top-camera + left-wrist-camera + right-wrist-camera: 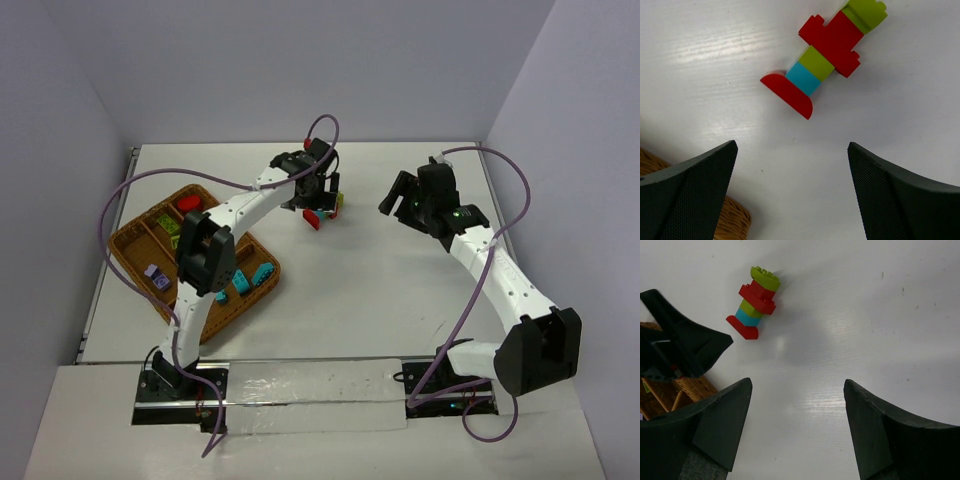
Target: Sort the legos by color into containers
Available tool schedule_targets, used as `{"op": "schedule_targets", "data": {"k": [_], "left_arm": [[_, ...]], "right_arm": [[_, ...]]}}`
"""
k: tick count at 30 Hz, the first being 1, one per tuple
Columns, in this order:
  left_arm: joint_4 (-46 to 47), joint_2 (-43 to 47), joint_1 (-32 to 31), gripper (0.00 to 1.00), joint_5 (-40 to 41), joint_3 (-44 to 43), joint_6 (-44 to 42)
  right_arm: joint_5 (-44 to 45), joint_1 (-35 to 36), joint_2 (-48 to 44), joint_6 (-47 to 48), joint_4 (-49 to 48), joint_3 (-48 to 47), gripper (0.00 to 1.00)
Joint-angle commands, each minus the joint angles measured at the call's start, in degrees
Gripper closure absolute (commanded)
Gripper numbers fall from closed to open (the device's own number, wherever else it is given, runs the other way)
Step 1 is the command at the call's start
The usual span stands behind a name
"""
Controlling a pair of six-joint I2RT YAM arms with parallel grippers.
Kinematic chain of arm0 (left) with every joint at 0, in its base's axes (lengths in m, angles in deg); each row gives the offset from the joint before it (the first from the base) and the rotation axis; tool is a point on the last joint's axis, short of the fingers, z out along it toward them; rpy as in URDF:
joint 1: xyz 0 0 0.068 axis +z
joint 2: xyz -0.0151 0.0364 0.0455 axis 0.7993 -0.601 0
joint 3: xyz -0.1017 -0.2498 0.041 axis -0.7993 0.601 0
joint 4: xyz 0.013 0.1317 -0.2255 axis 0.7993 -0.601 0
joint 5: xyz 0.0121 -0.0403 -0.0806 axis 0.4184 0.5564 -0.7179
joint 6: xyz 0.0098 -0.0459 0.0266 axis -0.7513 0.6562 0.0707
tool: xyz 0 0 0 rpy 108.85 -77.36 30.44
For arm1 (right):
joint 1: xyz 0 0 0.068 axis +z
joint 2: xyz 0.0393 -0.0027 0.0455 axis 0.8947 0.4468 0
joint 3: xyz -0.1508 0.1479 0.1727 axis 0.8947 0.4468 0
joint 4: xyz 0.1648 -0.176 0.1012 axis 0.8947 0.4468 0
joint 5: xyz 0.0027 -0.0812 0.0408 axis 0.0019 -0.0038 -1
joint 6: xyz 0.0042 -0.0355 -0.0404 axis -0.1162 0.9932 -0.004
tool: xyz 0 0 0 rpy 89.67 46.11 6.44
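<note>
You hold the left gripper (791,150) and right gripper (796,385) wide open and empty near the multicoloured stack (825,57), probably to pull its colours apart for the tray (150,208).

Bright, even overhead light; soft shadows, mild table glare, sharp focus.

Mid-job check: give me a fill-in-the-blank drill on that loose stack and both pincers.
The joined stack lies on the ___, outside the wicker tray. Between its curved red end piece and a green brick sits a ___ brick. The left pincer is ___ and empty. The right pincer holds ___.
Missing: table; teal; open; nothing.
</note>
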State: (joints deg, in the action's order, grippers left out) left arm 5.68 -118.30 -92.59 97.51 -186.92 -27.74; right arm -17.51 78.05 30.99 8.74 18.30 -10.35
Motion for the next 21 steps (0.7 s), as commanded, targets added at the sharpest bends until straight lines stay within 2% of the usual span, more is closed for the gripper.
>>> {"op": "schedule_targets", "data": {"k": [1, 5, 11, 12, 14, 21], "left_arm": [[5.8, -2.0, 0.0, 0.01, -0.3, -2.6, -9.8], [7.5, -4.9, 0.1, 0.01, -0.4, -6.0, -12.4], [10.7, -8.4, 0.2, 0.01, -1.6, -10.3, -11.2], [11.8, -9.5, 0.2, 0.06, -1.1, -12.0, -10.2], [13.4, -9.9, 0.6, 0.08, -1.6, -13.1, -9.7], [23.0, -12.7, 1.3, 0.13, -5.0, -15.2, -10.9]], "right_arm": [[-0.4, -0.2, -0.6, 0.9, -1.0, -0.5, 0.19], [-1.2, -0.2, 0.1, 1.4, -0.9, -0.4, 0.19], [-1.1, -0.3, -0.3, 1.4, -1.0, -0.1, 0.19], [-0.7, -0.2, -0.5, 1.5, -0.7, -0.2, 0.19], [-0.4, -0.3, -0.9, 1.7, -0.4, -0.2, 0.19], [0.7, -0.3, -3.5, 2.1, 0.8, 0.9, 0.19]]}}
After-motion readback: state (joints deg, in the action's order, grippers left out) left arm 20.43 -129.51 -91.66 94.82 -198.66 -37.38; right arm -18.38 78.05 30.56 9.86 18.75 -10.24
